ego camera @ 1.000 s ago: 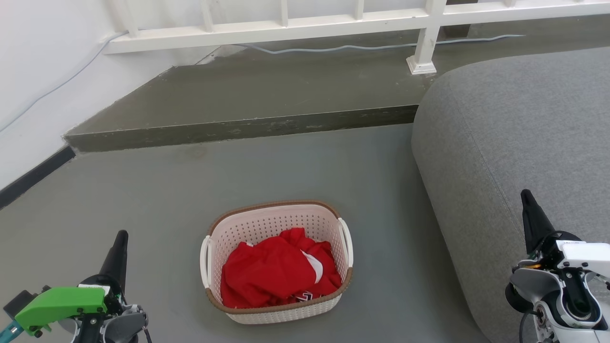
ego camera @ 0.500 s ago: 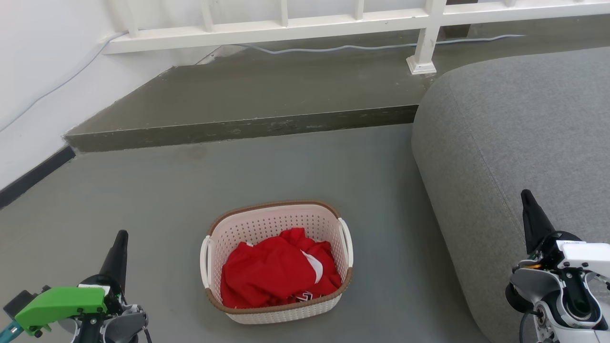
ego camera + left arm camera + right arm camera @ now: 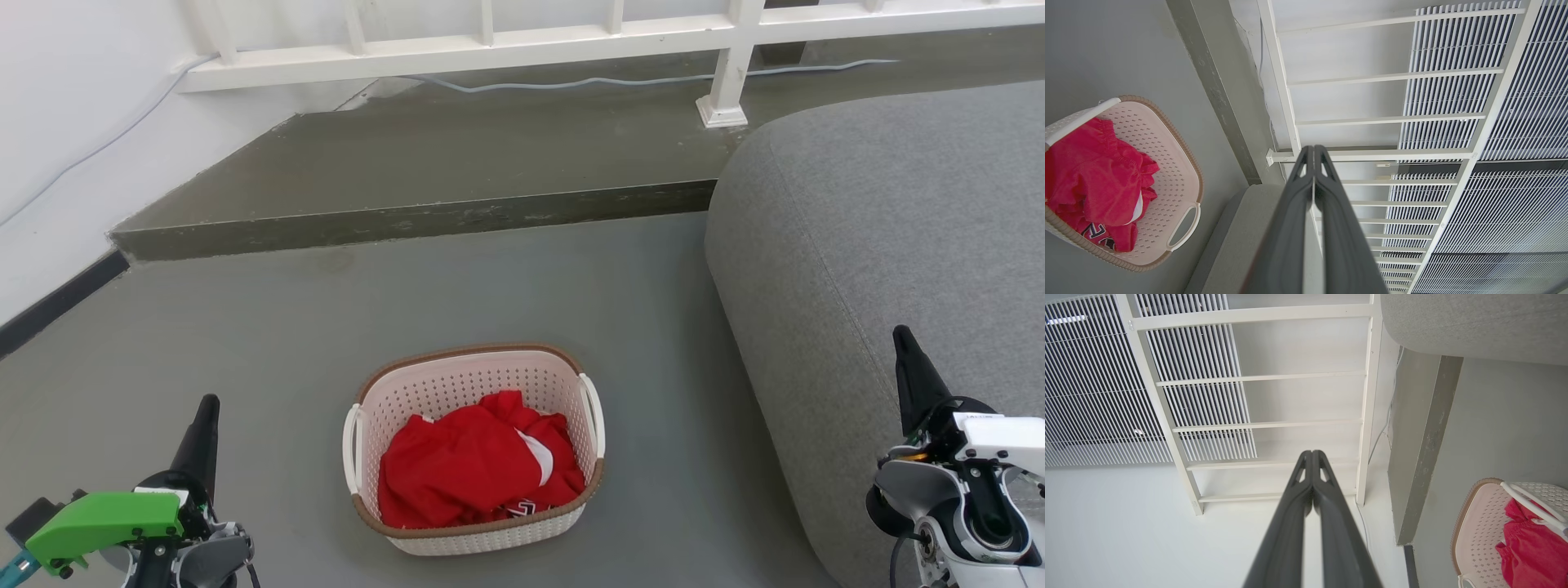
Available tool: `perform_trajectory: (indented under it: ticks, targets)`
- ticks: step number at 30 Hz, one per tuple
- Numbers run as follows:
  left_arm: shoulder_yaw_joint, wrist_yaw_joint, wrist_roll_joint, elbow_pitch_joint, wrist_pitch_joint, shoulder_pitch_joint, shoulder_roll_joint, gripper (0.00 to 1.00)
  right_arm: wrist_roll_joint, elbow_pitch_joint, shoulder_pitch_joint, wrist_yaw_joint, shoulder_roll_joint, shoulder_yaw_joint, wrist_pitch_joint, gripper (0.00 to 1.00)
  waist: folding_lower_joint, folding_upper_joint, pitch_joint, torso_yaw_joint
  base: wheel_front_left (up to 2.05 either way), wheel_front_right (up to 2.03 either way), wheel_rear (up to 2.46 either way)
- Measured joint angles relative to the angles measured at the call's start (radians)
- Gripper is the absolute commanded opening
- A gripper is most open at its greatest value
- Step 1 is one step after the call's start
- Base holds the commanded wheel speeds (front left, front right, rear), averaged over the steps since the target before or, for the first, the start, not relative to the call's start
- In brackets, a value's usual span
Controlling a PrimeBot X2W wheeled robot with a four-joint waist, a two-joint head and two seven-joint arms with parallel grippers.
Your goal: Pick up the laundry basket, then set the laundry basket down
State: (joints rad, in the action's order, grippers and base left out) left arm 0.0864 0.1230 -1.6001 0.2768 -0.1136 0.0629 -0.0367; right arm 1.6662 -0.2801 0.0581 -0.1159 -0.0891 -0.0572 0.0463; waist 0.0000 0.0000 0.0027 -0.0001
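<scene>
Risks, if a lift is due: grabbing only 1 handle tips the laundry basket and the red garment slides out. The thin white handles (2, 1 per side) are easy to miss or slip off, and the right arm sits by the grey sofa and could brush it.

The scene fits either a basket waiting for pickup or one already set back down — can't tell which.

The basket stands upright on the floor between both arms, touching neither. Cream perforated walls, brown rim.

Left gripper and right gripper — fingers pressed together, holding nothing.
</scene>
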Motion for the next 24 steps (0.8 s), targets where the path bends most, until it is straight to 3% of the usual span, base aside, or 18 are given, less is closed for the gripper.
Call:
perform_trajectory:
  ticks: [24]
  targets:
    - [0.0,0.0,0.0,0.0,0.0,0.0,0.0,0.0,0.0,0.0,0.0,0.0,0.001,-0.002,0.0,0.0,0.0,0.0,0.0,0.0,0.0,0.0,0.0]
